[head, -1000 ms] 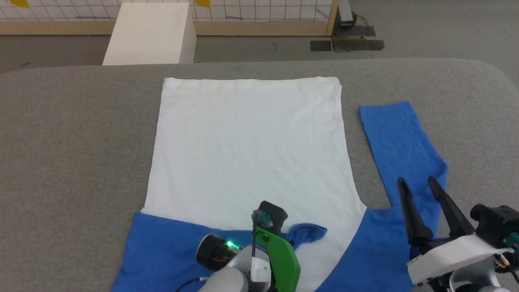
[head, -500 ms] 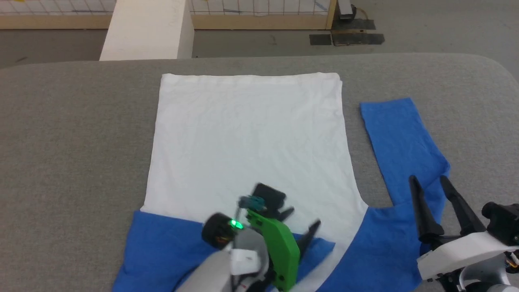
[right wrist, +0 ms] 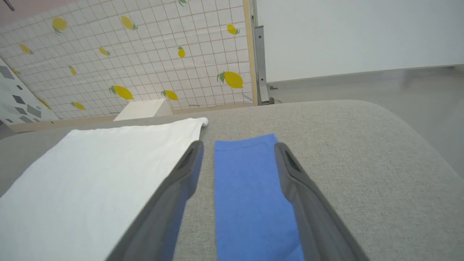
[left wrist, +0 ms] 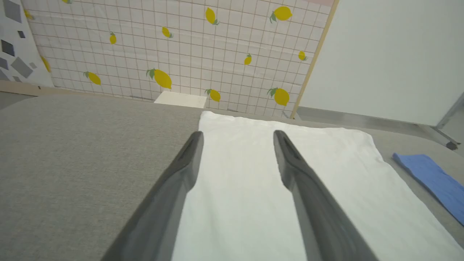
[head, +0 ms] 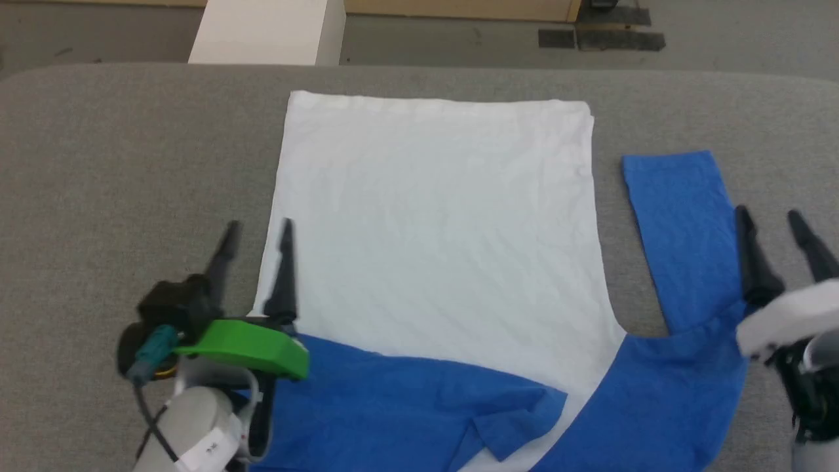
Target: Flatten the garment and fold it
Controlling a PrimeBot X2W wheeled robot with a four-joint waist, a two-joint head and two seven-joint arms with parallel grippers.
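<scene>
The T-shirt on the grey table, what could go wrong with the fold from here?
1. The left sleeve, folded across the garment, has a crumpled tip; folding over it may trap creases.
2. The right sleeve lies out on the table; the open right gripper near it could drag the body askew when pulling.
</scene>
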